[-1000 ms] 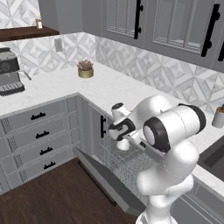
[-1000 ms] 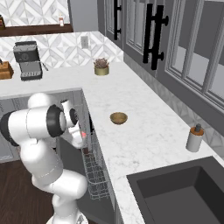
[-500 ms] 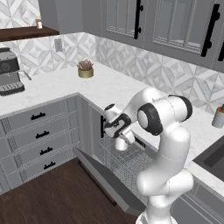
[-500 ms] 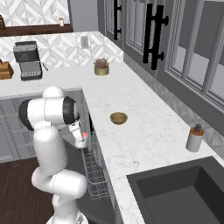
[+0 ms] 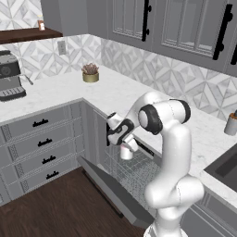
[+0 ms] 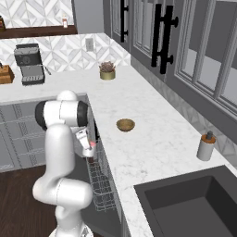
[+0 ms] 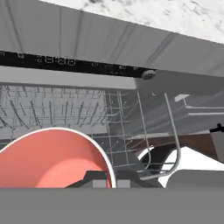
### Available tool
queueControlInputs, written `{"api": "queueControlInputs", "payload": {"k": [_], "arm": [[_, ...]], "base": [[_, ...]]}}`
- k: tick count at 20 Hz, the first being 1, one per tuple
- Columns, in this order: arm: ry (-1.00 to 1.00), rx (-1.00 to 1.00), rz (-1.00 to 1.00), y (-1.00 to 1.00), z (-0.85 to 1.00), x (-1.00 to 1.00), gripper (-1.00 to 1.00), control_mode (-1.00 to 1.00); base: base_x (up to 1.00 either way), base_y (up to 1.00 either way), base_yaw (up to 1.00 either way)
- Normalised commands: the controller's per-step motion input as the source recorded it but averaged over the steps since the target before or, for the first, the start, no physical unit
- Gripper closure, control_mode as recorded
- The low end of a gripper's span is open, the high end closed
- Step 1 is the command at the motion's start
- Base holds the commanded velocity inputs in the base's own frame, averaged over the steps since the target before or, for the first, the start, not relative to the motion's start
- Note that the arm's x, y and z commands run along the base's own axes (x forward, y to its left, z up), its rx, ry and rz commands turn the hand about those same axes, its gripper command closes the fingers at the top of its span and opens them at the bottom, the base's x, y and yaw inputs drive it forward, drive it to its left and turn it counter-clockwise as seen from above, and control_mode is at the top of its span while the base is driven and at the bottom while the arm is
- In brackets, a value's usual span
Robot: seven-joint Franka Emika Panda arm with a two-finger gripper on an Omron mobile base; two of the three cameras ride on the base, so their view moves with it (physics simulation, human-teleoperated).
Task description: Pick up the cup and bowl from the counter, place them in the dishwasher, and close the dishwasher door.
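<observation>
From the left base view, my gripper (image 5: 124,147) hangs in front of the open dishwasher (image 5: 139,173), just under the edge of the counter (image 5: 125,95), with my jaws closed tight on the cup (image 5: 126,152). The cup sits just above the dishwasher's pulled-out wire rack (image 5: 132,170); I cannot tell whether it touches the wires. The dishwasher door (image 5: 113,192) lies dropped open below the rack, sloping out toward the dark wood floor (image 5: 55,208). A gold pot with a plant (image 5: 90,73) stands on the counter well behind the dishwasher, near the backsplash.

From the right base view, my gripper (image 6: 88,147) holds the cup (image 6: 91,148) beside the counter (image 6: 152,139) edge, over the dishwasher's wire rack (image 6: 99,185). The bowl (image 6: 125,124) rests on the counter, a little back from the dishwasher and apart from my hand. A grey soap dispenser (image 6: 205,146) stands farther along the counter, near the sink (image 6: 194,208).

In the hand view, the cup (image 7: 48,157) with its salmon-red inside sits right at my fingertips, its white rim in front of the grey wire rack (image 7: 87,113). The dishwasher's dark control strip (image 7: 65,61) runs above the rack, under the counter (image 7: 166,13) edge.
</observation>
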Motion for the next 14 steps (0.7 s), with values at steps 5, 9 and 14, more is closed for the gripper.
{"api": "queueControlInputs", "payload": {"k": [5,9,14], "arm": [[0.04,-0.05,-0.03,0.03,-0.39,0.36,1.0,-1.0],[0.01,-0.03,-0.03,0.0,-0.42,0.17,1.0,-1.0],[0.0,-0.02,-0.03,0.0,-0.36,0.03,1.0,-1.0]], "base": [[0.0,0.0,0.0],[0.0,0.0,0.0],[0.0,0.0,0.0]]}}
